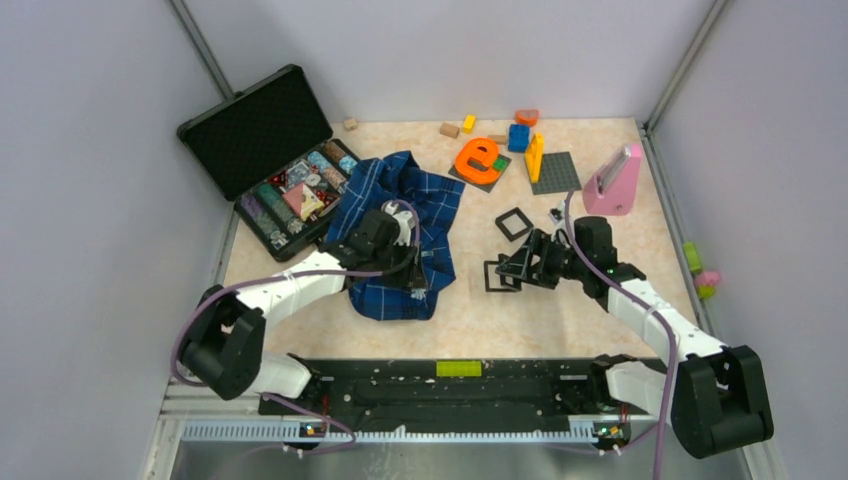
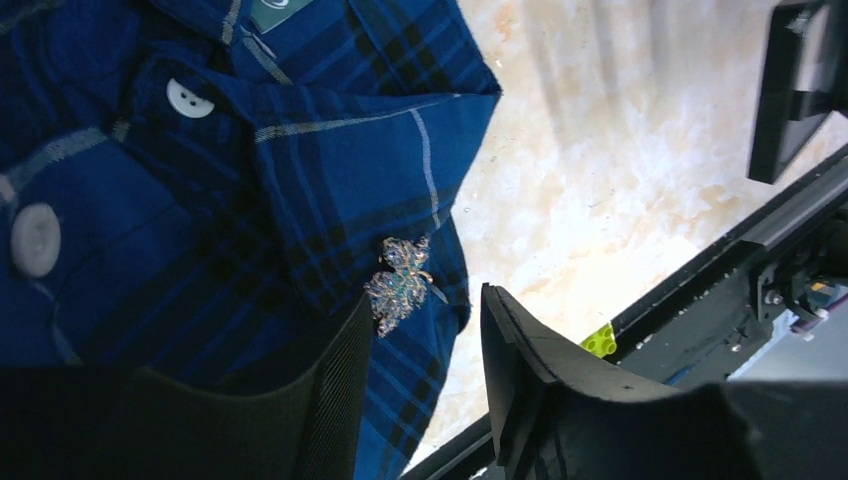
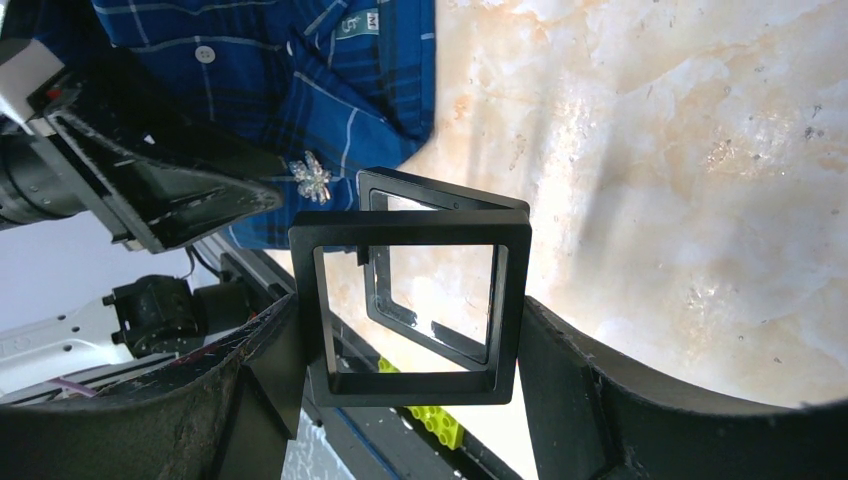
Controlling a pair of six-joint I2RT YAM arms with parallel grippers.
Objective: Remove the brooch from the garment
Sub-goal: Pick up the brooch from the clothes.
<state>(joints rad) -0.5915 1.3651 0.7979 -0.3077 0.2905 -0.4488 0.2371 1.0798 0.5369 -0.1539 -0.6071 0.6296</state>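
Sparkling brooch [image 2: 400,283], pinned at the garment's [image 2: 330,170] near-right edge, sits at the left gripper's [image 2: 420,350] parted fingertips, visible from overhead. The right gripper [image 3: 410,330] clamps a black square frame [image 3: 410,228].

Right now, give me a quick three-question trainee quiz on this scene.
1. True or false: the brooch is already off the shirt.
2. What does the right hand hold? A) a black frame B) the brooch C) nothing
3. Which hand has its open jaws at the brooch?

Key: 1 false, it sits on the cloth. 2 A. 3 the left hand.
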